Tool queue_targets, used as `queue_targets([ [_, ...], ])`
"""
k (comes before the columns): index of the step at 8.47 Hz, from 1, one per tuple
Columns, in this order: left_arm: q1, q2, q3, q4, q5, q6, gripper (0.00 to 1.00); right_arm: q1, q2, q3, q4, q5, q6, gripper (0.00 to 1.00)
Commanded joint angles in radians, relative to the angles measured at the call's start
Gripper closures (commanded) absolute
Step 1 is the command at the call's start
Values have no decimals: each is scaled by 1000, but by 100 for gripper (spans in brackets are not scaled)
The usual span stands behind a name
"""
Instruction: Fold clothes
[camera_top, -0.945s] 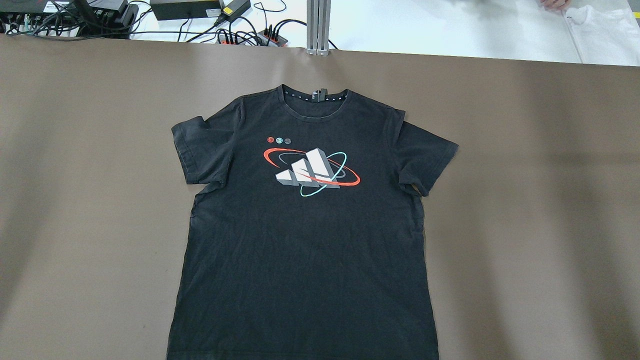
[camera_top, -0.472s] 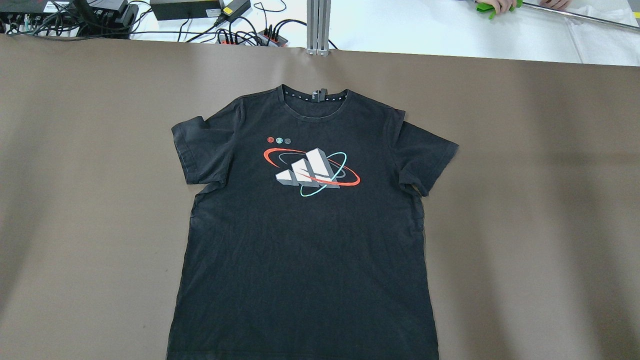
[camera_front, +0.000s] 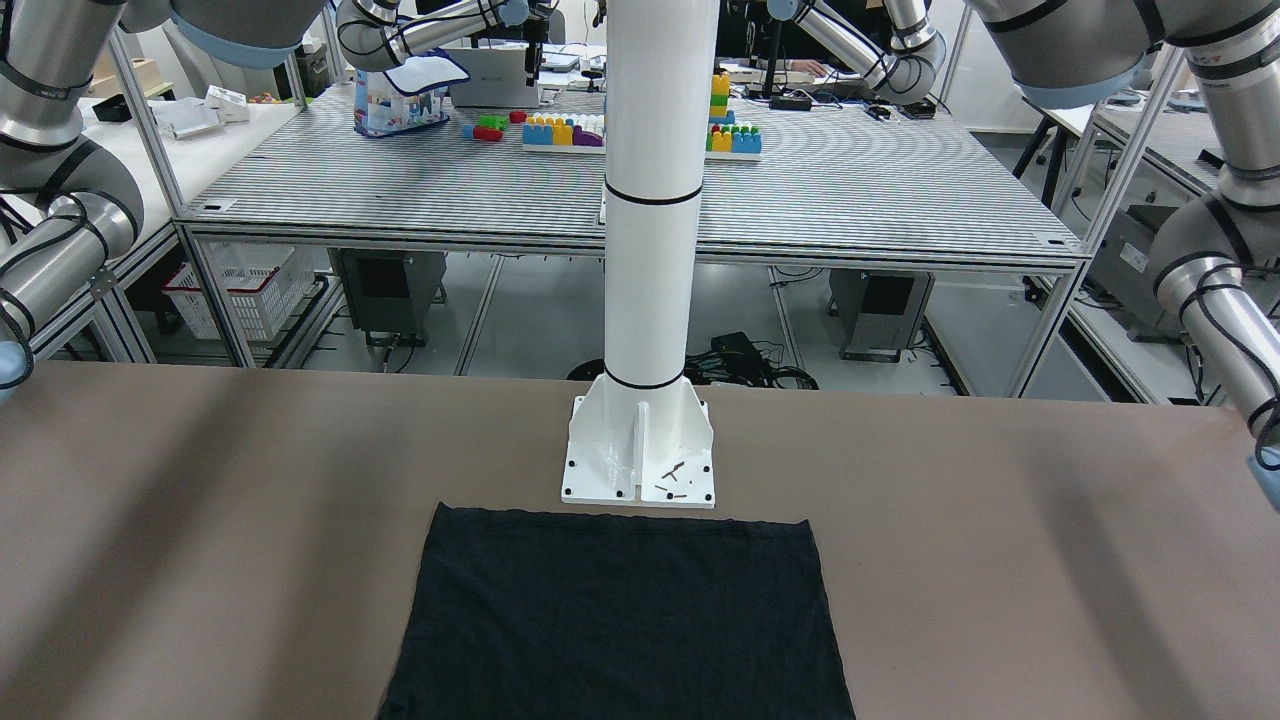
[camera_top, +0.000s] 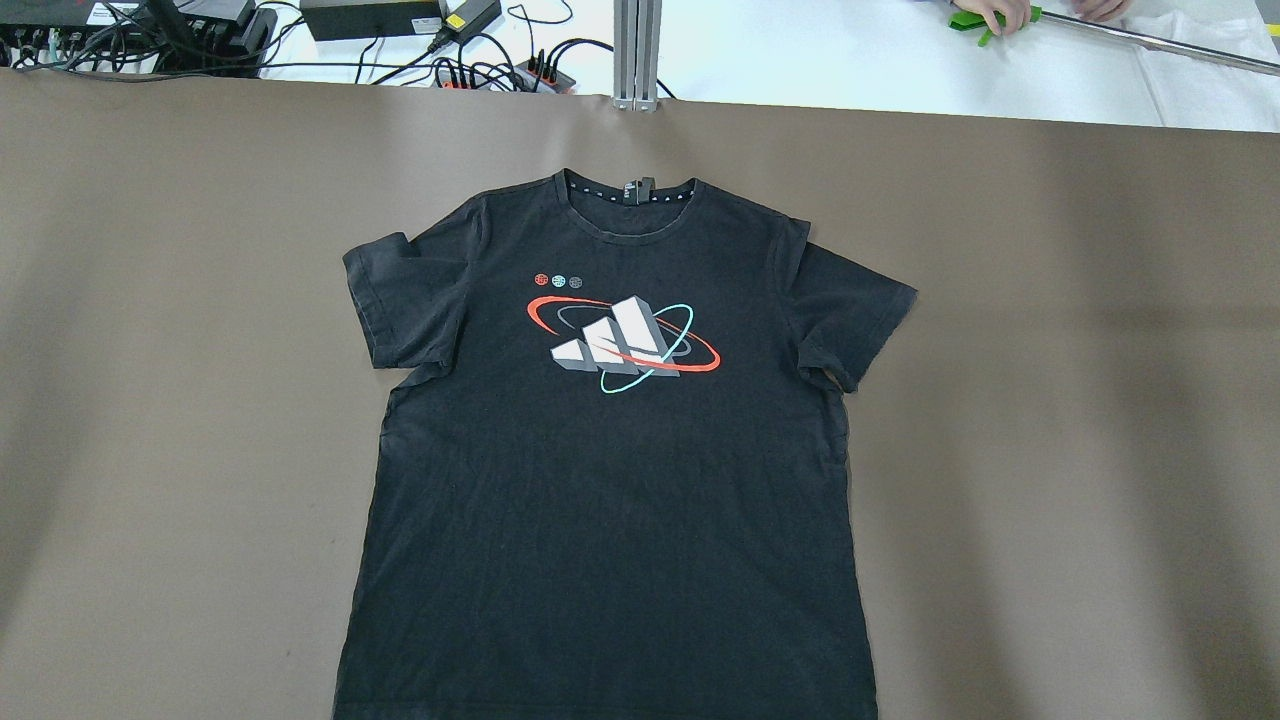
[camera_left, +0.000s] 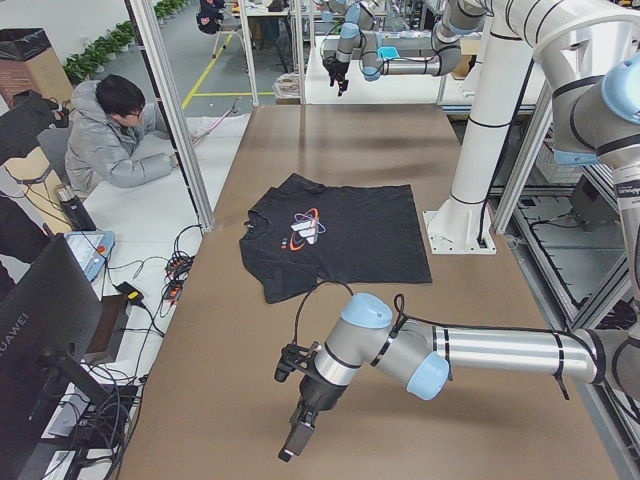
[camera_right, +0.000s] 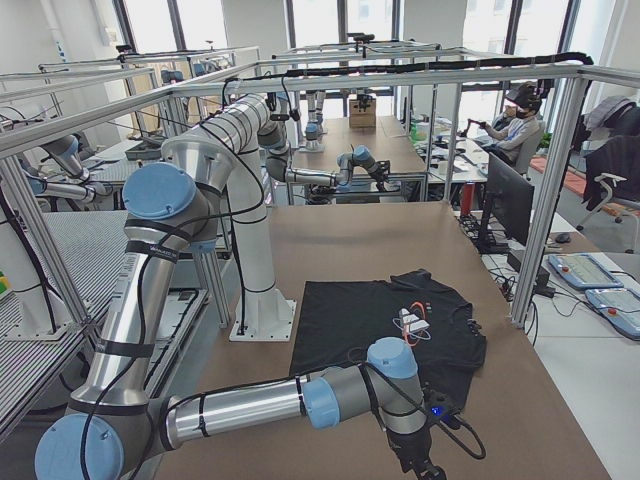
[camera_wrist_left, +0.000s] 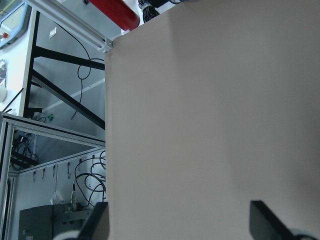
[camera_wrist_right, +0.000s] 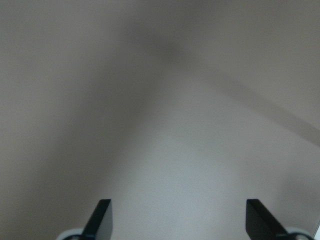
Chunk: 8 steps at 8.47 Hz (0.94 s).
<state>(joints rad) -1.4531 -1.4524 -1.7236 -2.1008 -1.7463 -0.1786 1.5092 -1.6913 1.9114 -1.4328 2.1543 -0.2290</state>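
Observation:
The clothes are one black T-shirt (camera_top: 610, 480) with a red, white and teal chest print. It lies flat and face up on the brown table (camera_top: 1050, 400), collar toward the far edge; the same T-shirt (camera_left: 335, 235) shows in the left side view. My left gripper (camera_wrist_left: 180, 225) hangs open over bare table near the table's left end, its black fingers (camera_wrist_left: 100, 222) wide apart and holding nothing. My right gripper (camera_wrist_right: 177, 220) is open too, over bare table at the right end. Both grippers are far from the shirt and out of the overhead view.
The white mast base (camera_front: 638, 455) stands just behind the shirt's hem. Cables and power strips (camera_top: 500, 70) and an aluminium post (camera_top: 637, 50) sit past the far edge. A person's hand (camera_top: 990, 12) holds a green item beside a metal rod (camera_top: 1150, 35).
At the far right, beyond the table, a hand with a green item and a metal rod came into view and shifted slightly. The shirt has not moved.

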Motion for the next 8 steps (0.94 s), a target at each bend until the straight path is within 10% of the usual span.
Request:
queue_targets([
  [1, 4, -11, -7, -1, -53, -10, 0, -4, 34, -8, -1, -2, 5, 6],
  [8, 91, -193, 44, -1, -259, -251, 0, -82, 297, -270, 52, -5, 201, 6],
])
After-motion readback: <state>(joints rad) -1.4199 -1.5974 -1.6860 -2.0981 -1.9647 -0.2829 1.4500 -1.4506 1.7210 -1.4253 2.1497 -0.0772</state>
